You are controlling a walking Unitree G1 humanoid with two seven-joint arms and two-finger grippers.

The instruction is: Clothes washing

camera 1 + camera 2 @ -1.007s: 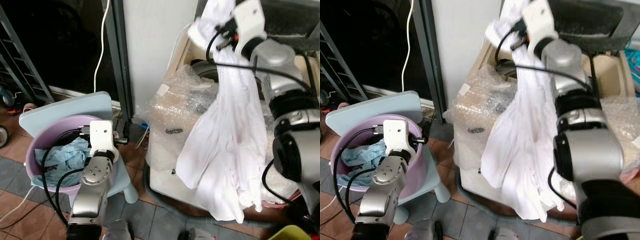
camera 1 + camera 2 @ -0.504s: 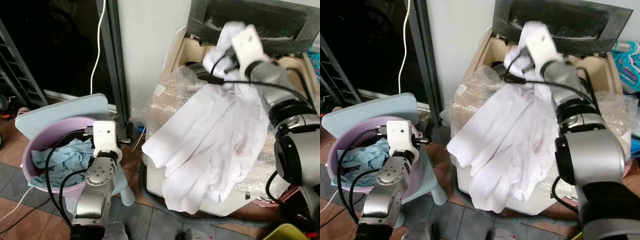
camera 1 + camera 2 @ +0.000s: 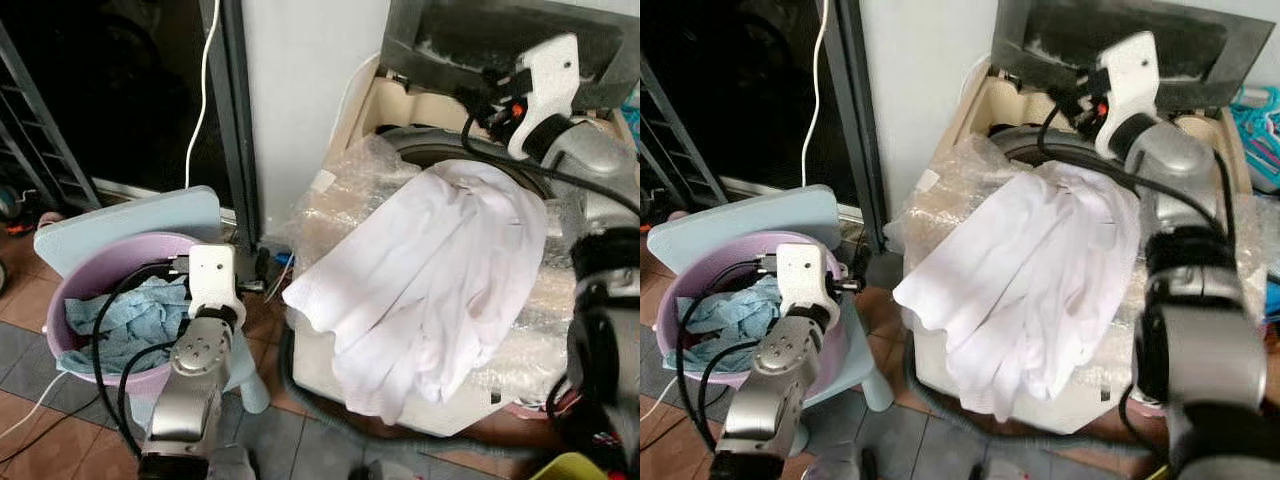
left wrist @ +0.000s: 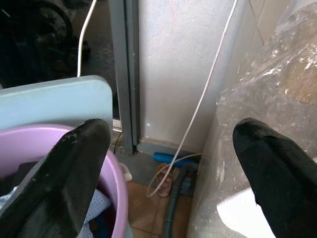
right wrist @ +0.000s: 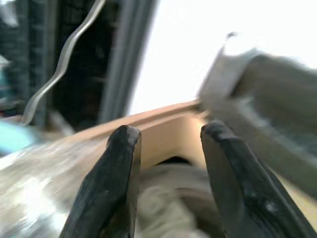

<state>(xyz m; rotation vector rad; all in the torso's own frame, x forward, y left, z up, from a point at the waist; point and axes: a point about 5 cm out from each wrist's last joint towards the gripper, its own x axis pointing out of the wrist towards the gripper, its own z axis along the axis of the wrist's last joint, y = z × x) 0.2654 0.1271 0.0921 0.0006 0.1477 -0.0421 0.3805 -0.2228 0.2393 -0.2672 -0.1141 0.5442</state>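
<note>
Silver and idle, your left arm sits nearest you, its left claw [image 4: 163, 163] spread wide and holding nothing, poised over the right rim of the purple basin [image 3: 75, 290] with its fingers [image 4: 74, 168] well apart. That basin rests on a pale blue stool [image 3: 130, 215] on the tiled floor [image 3: 300, 440], and a crumpled blue cloth [image 3: 135, 310] lies inside it beside black cables. To your right stands the washing machine [image 3: 385, 100], its body wrapped in bubble wrap [image 3: 345, 200]. The white garment [image 3: 430, 270] is draped over the machine's front edge: its upper part lies at the front rim of the drum opening, and the rest spills down the wrapped front towards the floor. Beyond the garment, your right claw [image 5: 168, 173] hovers above the back of the drum opening, released and gripping nothing; its fingers [image 5: 116, 183] are apart, though the wrist view is blurred. Behind it the machine's dark lid [image 3: 480, 35] stands raised against the white wall [image 3: 300, 80]. At the far left, a white cord [image 3: 205, 80] hangs down beside the grey door frame [image 3: 240, 110], with darkness beyond it.
</note>
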